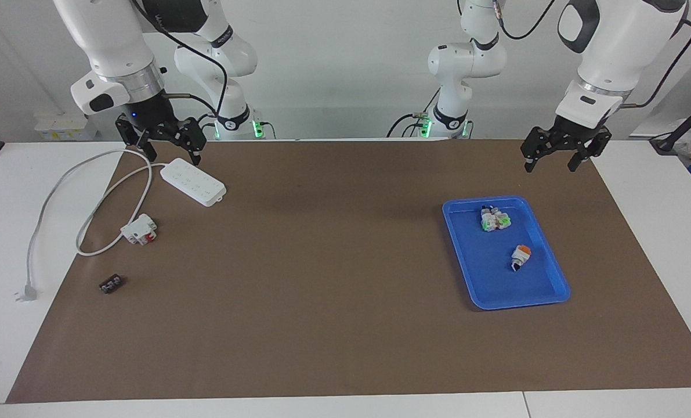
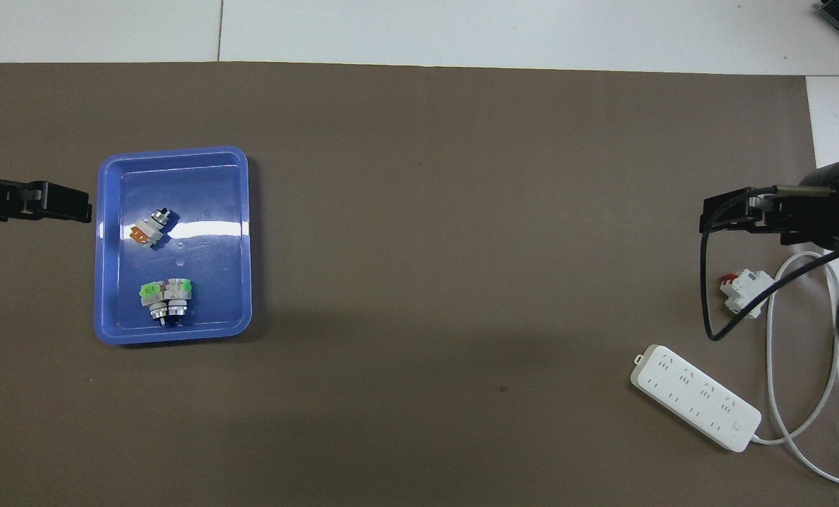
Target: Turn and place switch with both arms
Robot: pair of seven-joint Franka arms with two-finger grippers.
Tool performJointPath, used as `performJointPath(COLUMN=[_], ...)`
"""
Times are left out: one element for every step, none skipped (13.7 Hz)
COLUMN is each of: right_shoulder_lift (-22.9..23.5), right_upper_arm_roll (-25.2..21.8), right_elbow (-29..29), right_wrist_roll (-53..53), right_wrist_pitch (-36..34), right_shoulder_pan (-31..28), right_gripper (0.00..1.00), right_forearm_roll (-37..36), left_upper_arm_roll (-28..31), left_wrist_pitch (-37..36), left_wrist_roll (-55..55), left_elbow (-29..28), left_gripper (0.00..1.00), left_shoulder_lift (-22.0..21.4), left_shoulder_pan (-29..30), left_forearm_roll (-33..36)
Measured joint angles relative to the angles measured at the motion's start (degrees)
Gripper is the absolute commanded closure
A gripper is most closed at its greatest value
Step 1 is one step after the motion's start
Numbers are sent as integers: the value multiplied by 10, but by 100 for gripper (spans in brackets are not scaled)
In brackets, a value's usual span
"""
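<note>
My left tool (image 1: 552, 162) hangs with its fingers apart above the brown mat, empty, high up beside the blue tray; my right tool (image 1: 168, 152) hangs likewise spread, farther out than the power strip (image 1: 193, 182). I see the blue tray (image 1: 548, 273) toward the left arm's end: a cluster of switches (image 1: 494, 219) first, then the switch (image 1: 520, 257) lying alone, untouched.
</note>
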Motion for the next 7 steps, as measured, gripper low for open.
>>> performJointPath(right_shoulder_lift=[0,0,0,0,0,0,-1], right_upper_arm_roll=[-1,-1,-2,-2,-2,-2,-2], right_elbow=[0,0,0,1,1,3,5], right_wrist_roll=[0,0,0,0,0,0,0], right_wrist_pitch=[-1,-4,-9,-13,-17,-26,-37], right_shoulder_pan=[0,0,-1,-1,-1,-1,-1], right_gripper=[0,0,0,0,0,0,0], right_forearm_roll=[0,0,0,-1,-1,-1,-1], left_upper_arm_roll=[0,0,0,-1,-2,-5,-7], left_wrist_pitch=[-12,-22,-27,-29,-30,-30,-30], left_wrist_roll=[1,3,4,4,4,4,4], left_elbow=[0,0,0,0,0,0,0], left_gripper=[0,0,0,0,0,0,0], left_shoulder_lift=[0,0,-1,-1,-1,-1,-1], left_shoulder_pan=[0,0,-2,-4,-7,-9,-11], left_forearm_roll=[0,0,0,0,0,0,0])
